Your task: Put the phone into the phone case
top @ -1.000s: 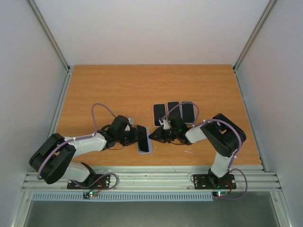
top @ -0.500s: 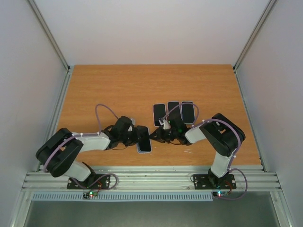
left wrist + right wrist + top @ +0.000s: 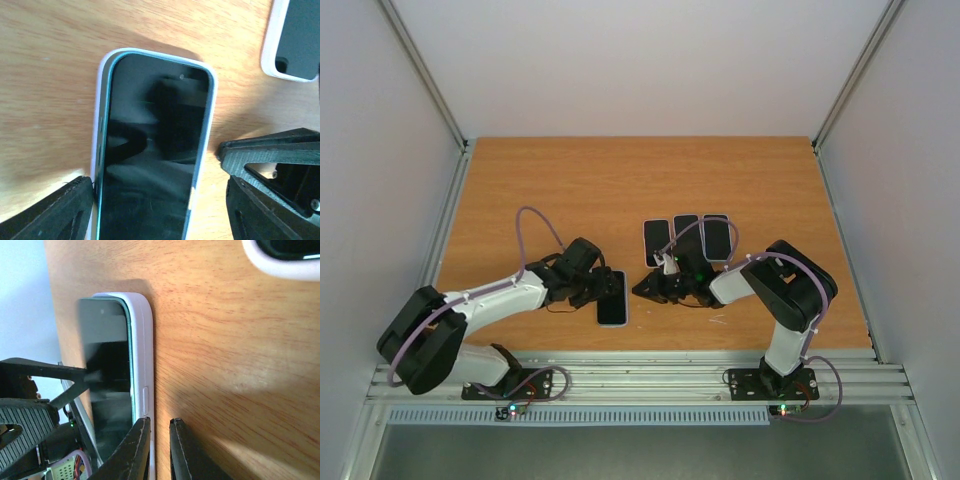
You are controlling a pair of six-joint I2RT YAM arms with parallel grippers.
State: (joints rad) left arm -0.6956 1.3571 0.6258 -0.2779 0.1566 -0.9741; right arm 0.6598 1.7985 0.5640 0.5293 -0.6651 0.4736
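Note:
The phone [image 3: 612, 300] lies flat, dark screen up, near the table's front middle. In the left wrist view the phone [image 3: 155, 150] has a teal edge and sits inside the white phone case [image 3: 212, 95]. My left gripper [image 3: 592, 290] is open, one finger on each long side of the phone [image 3: 155, 210], the right finger clear of it. My right gripper [image 3: 642, 290] is shut, or nearly so. Its fingertips [image 3: 159, 426] are low, just clear of the case's side wall [image 3: 142, 355], beside the phone's screen [image 3: 107, 375].
Three more dark phone-shaped items [image 3: 717, 237] stand in a row behind the right gripper [image 3: 657, 240], [image 3: 686, 232],. One white-rimmed one shows at the upper right of the left wrist view [image 3: 295, 40] and the right wrist view [image 3: 285, 260]. Wooden table, walls around.
My left gripper has opened and let go of the phone. The phone, tilted before, now lies flat and slightly further left. The right gripper stays beside it.

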